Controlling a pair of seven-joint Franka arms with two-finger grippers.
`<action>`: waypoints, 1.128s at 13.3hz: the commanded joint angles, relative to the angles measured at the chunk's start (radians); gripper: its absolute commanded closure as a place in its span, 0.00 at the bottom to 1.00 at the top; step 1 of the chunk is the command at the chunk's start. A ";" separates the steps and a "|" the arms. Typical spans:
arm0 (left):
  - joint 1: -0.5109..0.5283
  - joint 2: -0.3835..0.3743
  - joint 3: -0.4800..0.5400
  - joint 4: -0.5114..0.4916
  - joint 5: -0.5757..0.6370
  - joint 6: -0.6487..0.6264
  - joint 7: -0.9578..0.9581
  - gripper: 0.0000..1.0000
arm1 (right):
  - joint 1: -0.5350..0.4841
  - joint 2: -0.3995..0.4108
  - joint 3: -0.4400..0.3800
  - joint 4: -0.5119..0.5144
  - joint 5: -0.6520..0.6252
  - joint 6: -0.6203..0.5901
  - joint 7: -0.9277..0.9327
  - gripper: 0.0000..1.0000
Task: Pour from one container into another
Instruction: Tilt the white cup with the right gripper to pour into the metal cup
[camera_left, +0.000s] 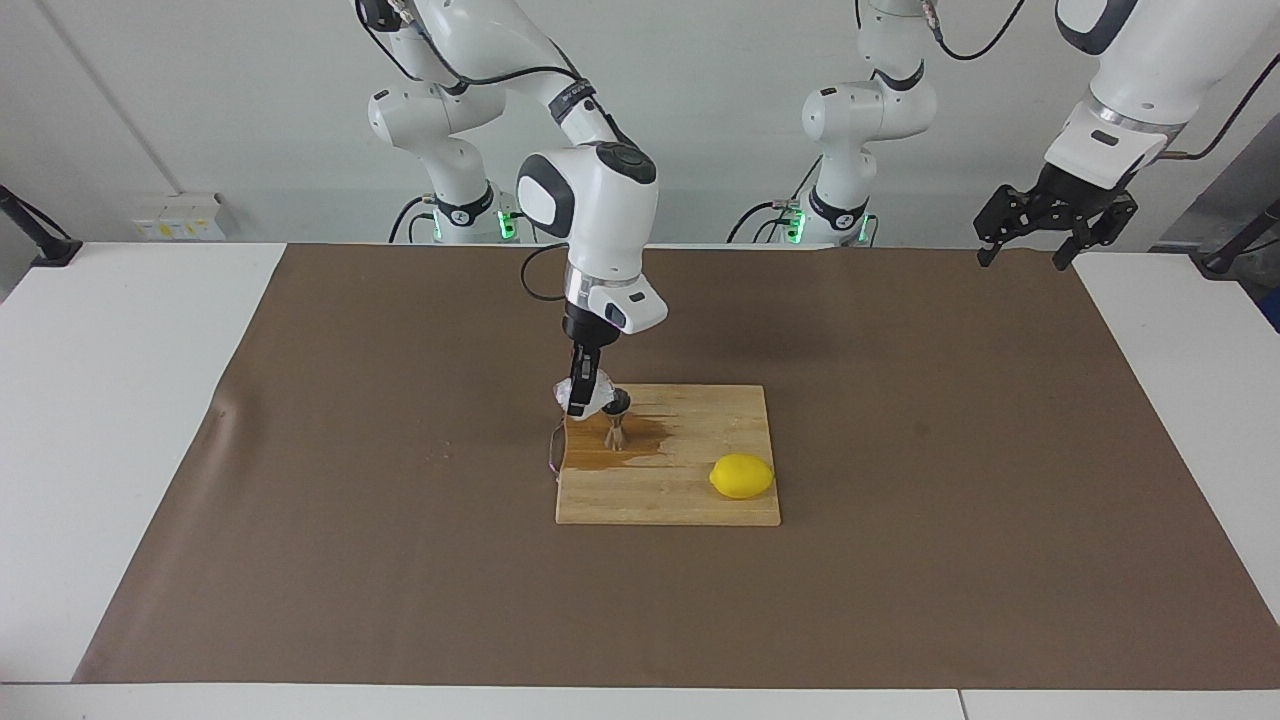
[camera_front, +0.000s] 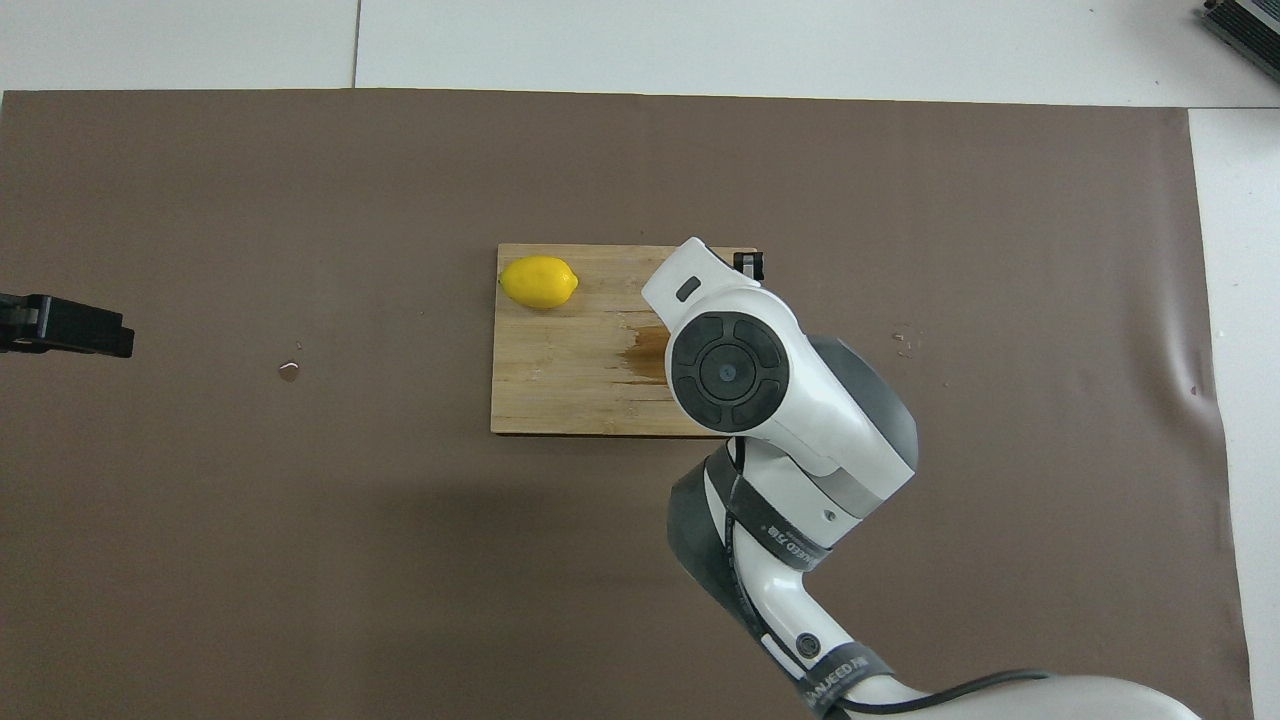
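My right gripper (camera_left: 579, 398) is shut on the small clear ribbed glass cup (camera_left: 597, 390) and holds it tilted just above the mouth of the silver jigger (camera_left: 616, 428). The jigger stands upright on the wooden cutting board (camera_left: 690, 500), at the corner nearest the right arm's base, in a dark wet patch (camera_left: 640, 447). In the overhead view the right arm's wrist (camera_front: 728, 368) hides both the cup and the jigger. My left gripper (camera_left: 1050, 228) hangs open and holds nothing, waiting high over the mat's edge at the left arm's end.
A yellow lemon (camera_left: 742, 476) lies on the board's corner farthest from the right arm. The board (camera_front: 560, 385) lies mid-mat on the brown mat (camera_left: 950, 520). A small drop (camera_front: 288, 371) sits on the mat toward the left arm's end.
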 joint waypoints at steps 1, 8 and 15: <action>-0.006 -0.024 0.009 -0.022 -0.009 -0.006 0.006 0.00 | 0.012 -0.013 0.002 -0.007 -0.040 -0.022 0.025 0.51; -0.006 -0.024 0.009 -0.022 -0.011 -0.006 0.006 0.00 | 0.006 -0.013 0.007 -0.004 -0.027 -0.034 -0.001 0.51; -0.006 -0.024 0.009 -0.022 -0.009 -0.006 0.006 0.00 | -0.018 -0.044 0.008 -0.004 0.108 -0.023 -0.051 0.51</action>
